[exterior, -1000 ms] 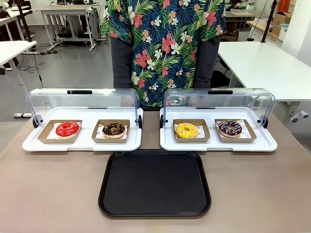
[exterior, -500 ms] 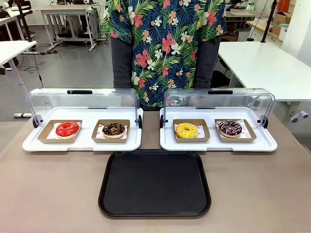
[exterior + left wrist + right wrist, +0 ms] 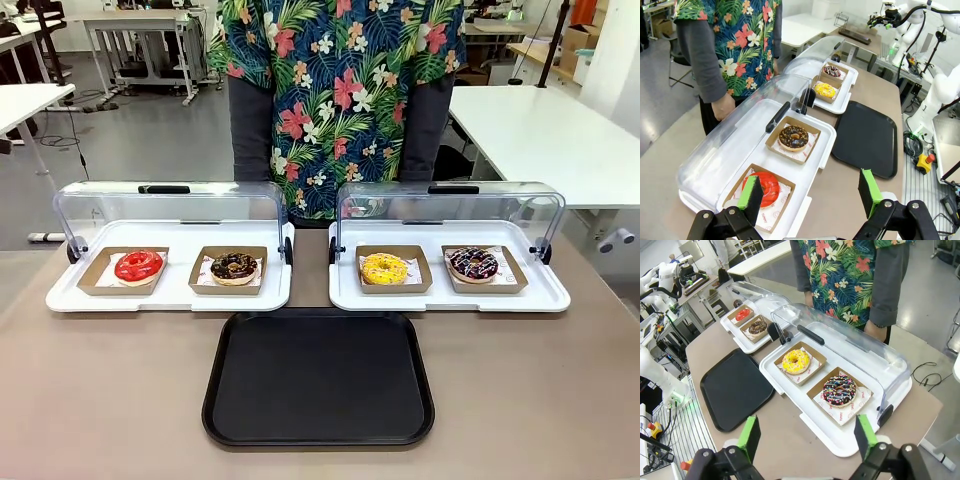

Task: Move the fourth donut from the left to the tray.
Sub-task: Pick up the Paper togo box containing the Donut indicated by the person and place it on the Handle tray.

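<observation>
Behind the tray (image 3: 318,378), rightmost, the striped donut (image 3: 473,263) lay reachable under its raised lid (image 3: 450,208); left gripper (image 3: 810,192) and right gripper (image 3: 806,436) gaped empty.

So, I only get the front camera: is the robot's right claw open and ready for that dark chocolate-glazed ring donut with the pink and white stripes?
Observer: Yes. The right gripper is open with nothing between its jaws, and it looks down on the dark chocolate-glazed ring donut with pink and white stripes.
Operator: And the left claw?
Observer: The left gripper is open too. The red-glazed ring donut lies nearest it, and the striped one lies farthest away.
Operator: Where are the person's hands?
Observer: One hand hangs at the person's side, behind the clear domed lid.
</observation>
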`<state>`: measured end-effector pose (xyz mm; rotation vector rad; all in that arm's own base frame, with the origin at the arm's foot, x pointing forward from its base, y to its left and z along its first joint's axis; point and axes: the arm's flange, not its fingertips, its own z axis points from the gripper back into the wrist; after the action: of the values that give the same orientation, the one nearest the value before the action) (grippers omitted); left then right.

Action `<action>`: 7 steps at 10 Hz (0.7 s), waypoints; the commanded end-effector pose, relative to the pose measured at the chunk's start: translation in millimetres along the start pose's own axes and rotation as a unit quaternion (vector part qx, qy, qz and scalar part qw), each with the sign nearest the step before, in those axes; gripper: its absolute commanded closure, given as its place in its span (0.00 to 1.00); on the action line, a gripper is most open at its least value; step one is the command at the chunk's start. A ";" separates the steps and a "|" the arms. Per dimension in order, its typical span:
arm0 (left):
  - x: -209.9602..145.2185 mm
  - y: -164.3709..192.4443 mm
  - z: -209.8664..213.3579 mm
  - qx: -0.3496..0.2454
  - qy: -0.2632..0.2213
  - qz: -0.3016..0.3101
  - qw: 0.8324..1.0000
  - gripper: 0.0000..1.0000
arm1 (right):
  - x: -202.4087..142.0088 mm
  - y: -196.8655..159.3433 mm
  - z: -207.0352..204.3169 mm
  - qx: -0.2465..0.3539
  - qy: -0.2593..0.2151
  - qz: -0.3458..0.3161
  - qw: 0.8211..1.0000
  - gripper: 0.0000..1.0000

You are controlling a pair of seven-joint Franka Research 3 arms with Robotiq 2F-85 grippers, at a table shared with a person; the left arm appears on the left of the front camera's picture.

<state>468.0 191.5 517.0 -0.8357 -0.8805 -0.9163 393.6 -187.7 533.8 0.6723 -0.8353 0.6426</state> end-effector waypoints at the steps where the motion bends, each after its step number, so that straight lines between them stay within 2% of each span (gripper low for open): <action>1: 1.3 -0.7 0.7 0.000 -0.002 0.001 1.000 0.00 | 3.4 -1.3 -1.1 0.002 -0.012 0.010 1.000 0.00; 7: 1.3 -0.7 0.7 0.000 -0.002 0.001 1.000 0.00 | 3.4 -1.3 -1.1 0.002 -0.012 0.010 1.000 0.00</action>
<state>468.0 191.5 517.0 -0.8357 -0.8805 -0.9162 393.6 -187.7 533.8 0.6723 -0.8352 0.6426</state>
